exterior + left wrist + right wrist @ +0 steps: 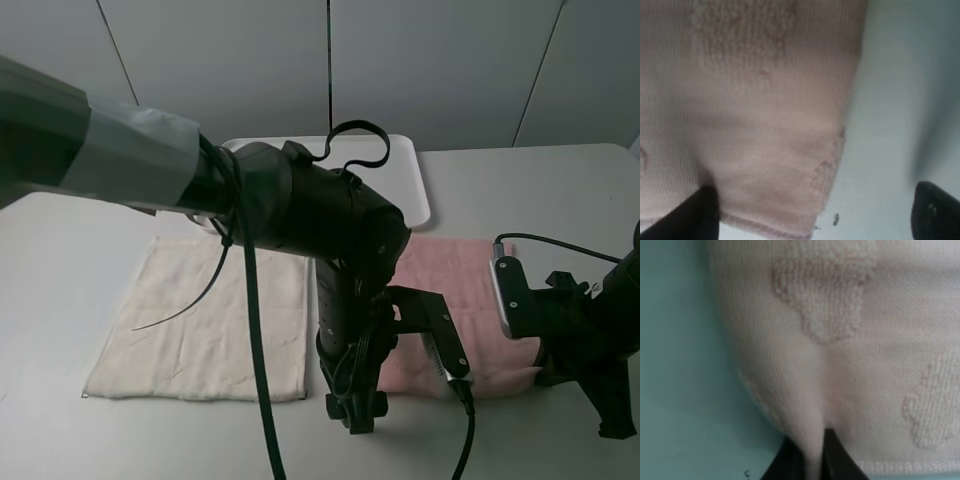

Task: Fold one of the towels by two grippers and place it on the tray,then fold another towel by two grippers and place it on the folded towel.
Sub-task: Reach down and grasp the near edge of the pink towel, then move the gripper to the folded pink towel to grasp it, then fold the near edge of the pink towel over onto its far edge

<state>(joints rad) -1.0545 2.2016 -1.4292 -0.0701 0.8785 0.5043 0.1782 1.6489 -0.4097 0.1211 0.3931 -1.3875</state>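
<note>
The pale pink towel (452, 268) lies flat on the table, right of centre. The cream towel (208, 318) lies flat to its left. Behind them sits the white tray (416, 182), partly hidden by the left arm. My left gripper (815, 220) has reached across to the pink towel's front left corner (810, 200) and stands open, one finger over the cloth and the other over bare table. At the front right edge, my right gripper (810, 462) is shut on a pinched ridge of the pink towel (805, 405). In the high view the left gripper (358, 408) is low at the towel's front edge.
The thick left arm with its black cables (250, 300) crosses over the cream towel's right side and the gap between the towels. The right arm and its wrist camera (512, 296) sit over the pink towel's right edge. Grey table (60, 260) surrounds both towels.
</note>
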